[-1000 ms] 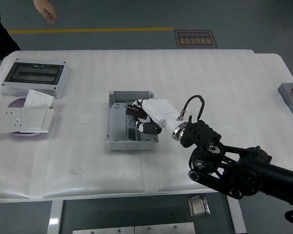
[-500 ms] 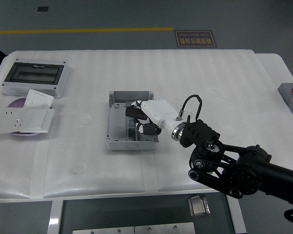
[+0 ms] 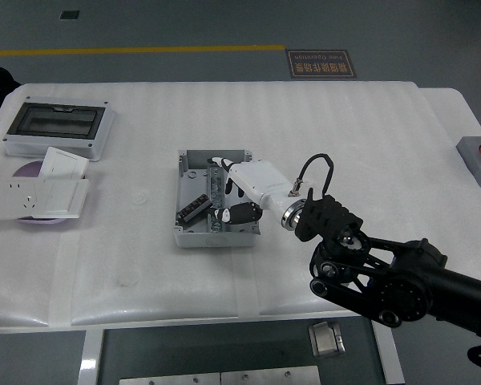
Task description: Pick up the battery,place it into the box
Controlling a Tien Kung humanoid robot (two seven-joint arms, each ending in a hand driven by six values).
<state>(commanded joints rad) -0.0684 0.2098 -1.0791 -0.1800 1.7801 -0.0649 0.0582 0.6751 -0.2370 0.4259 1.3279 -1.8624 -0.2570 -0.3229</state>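
Battery (image 3: 191, 208): lies inside the grey box (image 3: 194, 234), long axis diagonal, left of the right hand (image 3: 234, 192). The hand's fingers are apart, holding nothing, over the box's right half.

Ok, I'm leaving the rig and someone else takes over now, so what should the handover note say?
Right hand: over the grey box, fingers open, holding nothing.
Left hand: not in view.
Battery: lying inside the box, in its left part, apart from the hand.
Done: battery picked up and placed in the box.
Left: probably only pulling the right hand back clear of the box.
Elsewhere: a lidded grey enclosure and white socket plates at the table's left, untouched.
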